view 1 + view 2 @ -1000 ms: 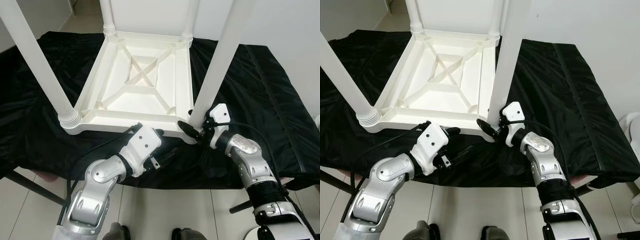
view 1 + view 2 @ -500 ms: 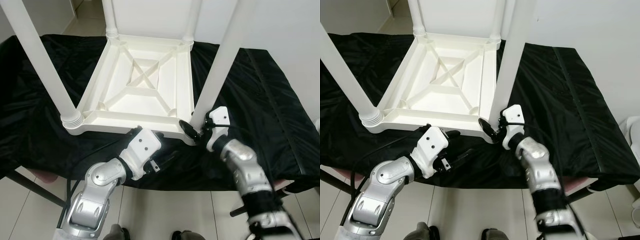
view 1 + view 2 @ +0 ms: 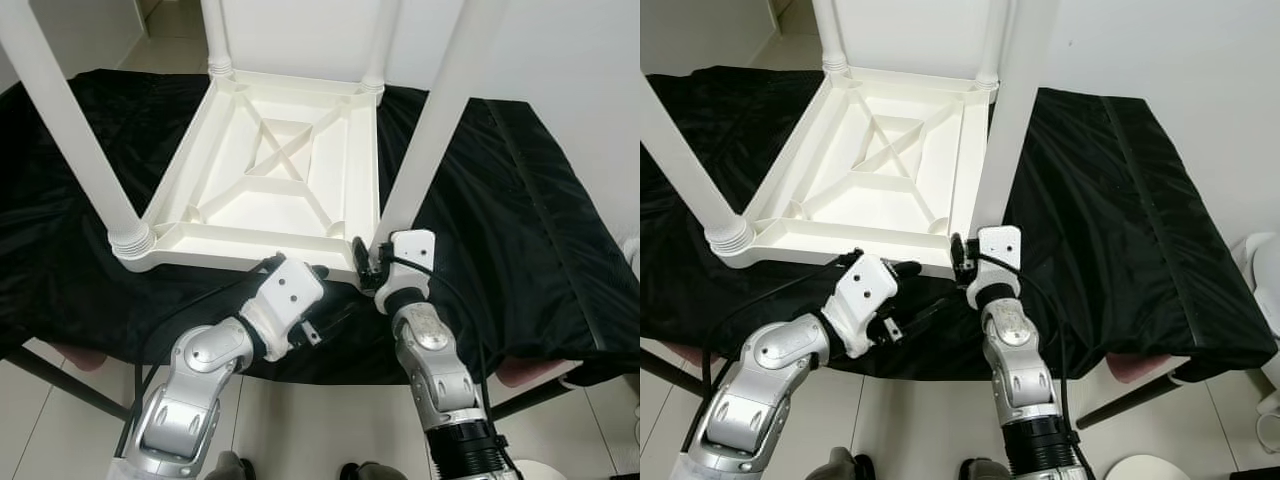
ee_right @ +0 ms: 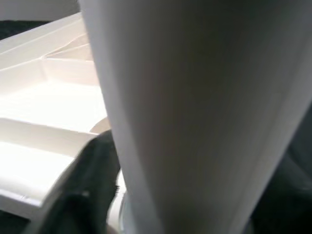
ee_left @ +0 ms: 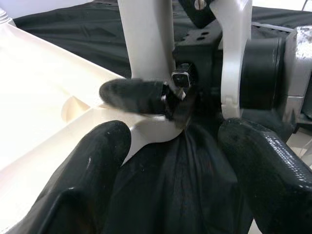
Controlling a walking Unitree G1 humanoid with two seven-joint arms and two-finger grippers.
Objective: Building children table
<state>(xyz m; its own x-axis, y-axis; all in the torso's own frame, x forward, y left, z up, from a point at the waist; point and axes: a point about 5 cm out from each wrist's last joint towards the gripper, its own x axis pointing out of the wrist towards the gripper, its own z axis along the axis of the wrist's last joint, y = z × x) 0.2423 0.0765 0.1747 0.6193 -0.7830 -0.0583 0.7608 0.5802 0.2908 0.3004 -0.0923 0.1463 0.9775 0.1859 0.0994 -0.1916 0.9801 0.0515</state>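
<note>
At the near edge of the scene, at about 6 o'clock, the robot's two silver arms reach up onto a bench (image 3: 560, 240) draped in black cloth (image 3: 1110, 210). The left hand (image 3: 318, 322) lies low over the cloth just before the near rim of the children's table (image 3: 270, 170), its two black fingers (image 5: 73, 190) spread apart and grasping nothing; between them the wrist view looks at the cloth, the near right corner of the table and the other arm's wrist beyond. The right hand (image 3: 366, 268) sits just to the 3 o'clock side of it, clenched on the foot of the near right leg (image 3: 430, 120), one black finger (image 5: 134, 95) pressed against the inner side of the white tube where it meets the corner socket. The white plastic table lies upside down on the cloth, filling the middle of the bench, its ribbed underside with a crossed brace facing up. The near left leg (image 3: 70, 130) stands in its threaded collar at 9 o'clock. Farther off, toward 12 o'clock, the two far legs (image 3: 213, 35) rise from the back corners against a pale wall (image 3: 1160, 50).
</note>
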